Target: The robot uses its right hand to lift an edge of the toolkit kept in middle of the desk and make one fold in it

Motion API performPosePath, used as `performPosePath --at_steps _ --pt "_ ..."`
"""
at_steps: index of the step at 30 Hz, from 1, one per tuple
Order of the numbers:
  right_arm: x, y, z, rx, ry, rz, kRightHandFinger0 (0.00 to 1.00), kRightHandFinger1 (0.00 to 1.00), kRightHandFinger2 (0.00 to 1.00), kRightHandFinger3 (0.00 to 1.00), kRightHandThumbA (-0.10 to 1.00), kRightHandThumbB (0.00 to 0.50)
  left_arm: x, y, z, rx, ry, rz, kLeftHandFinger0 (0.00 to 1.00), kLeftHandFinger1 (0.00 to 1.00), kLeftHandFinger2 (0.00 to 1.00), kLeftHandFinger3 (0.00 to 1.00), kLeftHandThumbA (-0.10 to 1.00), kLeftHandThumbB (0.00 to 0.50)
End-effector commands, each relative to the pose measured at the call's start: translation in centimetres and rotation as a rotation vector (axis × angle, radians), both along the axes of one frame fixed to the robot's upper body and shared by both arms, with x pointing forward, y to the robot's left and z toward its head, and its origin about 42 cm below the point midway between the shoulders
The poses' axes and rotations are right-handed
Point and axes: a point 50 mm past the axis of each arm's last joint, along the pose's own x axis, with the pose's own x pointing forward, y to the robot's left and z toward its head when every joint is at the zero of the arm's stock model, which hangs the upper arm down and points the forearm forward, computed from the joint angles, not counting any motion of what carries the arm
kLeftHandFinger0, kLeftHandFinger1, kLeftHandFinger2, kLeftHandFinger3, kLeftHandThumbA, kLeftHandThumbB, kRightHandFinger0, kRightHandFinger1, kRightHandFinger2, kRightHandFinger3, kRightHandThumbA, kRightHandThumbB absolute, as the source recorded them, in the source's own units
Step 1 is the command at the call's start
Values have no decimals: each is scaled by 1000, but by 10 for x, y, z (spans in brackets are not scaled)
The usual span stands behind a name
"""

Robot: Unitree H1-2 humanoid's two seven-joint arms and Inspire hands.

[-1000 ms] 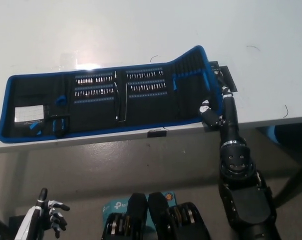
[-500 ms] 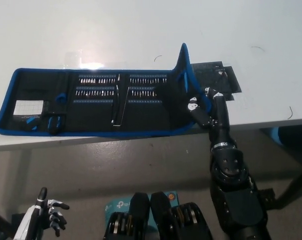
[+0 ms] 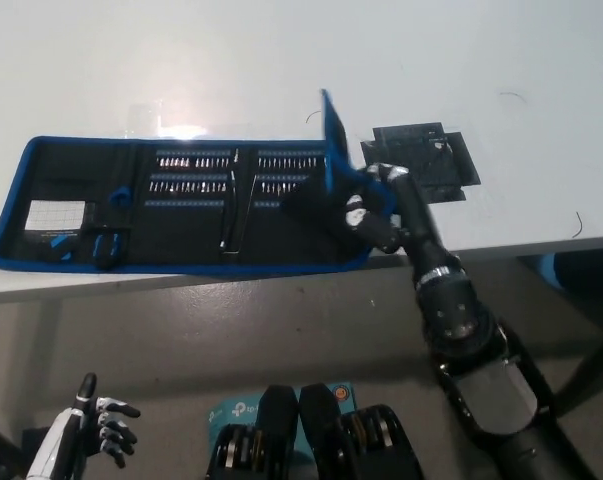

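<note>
While the black right robot hand (image 3: 366,205) reached in over the near edge of the white surface (image 3: 501,60), its fingers were closed on the right end flap of the toolkit (image 3: 181,205), holding that flap raised so its blue-trimmed edge (image 3: 328,140) stood nearly upright above the rest of the roll. The flap rose just to the left of the robot hand, with the fingers pinching it. Leftward from there, the toolkit lay flat and open across the middle of the surface, its long side running along the near edge and its blue border showing all around.

Inside the open toolkit, rows of small metal bits (image 3: 196,170) sat in elastic loops in two blocks near the top. A slim metal tool (image 3: 231,215) lay upright between those blocks and reached down toward the lower edge. At the far left end, a small white card (image 3: 57,216) sat in a pocket, with a few blue-handled pieces (image 3: 103,245) just beside it on the right.

Right of the raised flap, a dark flat patch (image 3: 426,165) lay on the surface, close behind the right robot hand.

Well apart from all this, the white left robot hand (image 3: 101,425) hung below the surface at the lower left, fingers spread and holding nothing.
</note>
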Motion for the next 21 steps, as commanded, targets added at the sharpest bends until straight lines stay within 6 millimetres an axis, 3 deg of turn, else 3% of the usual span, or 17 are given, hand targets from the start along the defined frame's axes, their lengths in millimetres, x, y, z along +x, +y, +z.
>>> performPosePath --at_steps 1,3,5,6,13,19,21 --pt "5 35 32 -371 -127 159 0 20 97 358 -100 210 9 4 16 24 -43 -45 277 283 272 389 1000 500" --pt "-1 50 22 -547 -171 240 0 42 174 343 -96 276 10 2 15 30 -40 -40 270 284 283 383 1000 500" --pt "-3 54 18 -592 -162 262 0 101 273 361 -83 288 11 1 15 32 -41 -47 258 281 280 384 1000 500" --pt "-6 59 10 -647 -188 289 0 101 277 356 -74 317 11 2 15 34 -41 -53 263 288 282 383 1000 500" --pt "-20 68 -18 -768 -131 345 0 182 365 370 -51 315 11 3 17 34 -45 -77 241 260 280 389 1000 500" --pt "-17 76 -17 -772 -106 342 15 245 451 372 -63 308 9 3 17 48 -27 -78 273 277 287 390 1000 500" --pt "-16 80 -17 -774 -104 340 0 233 426 362 -77 310 7 2 14 49 -19 -82 281 296 300 395 1000 500"
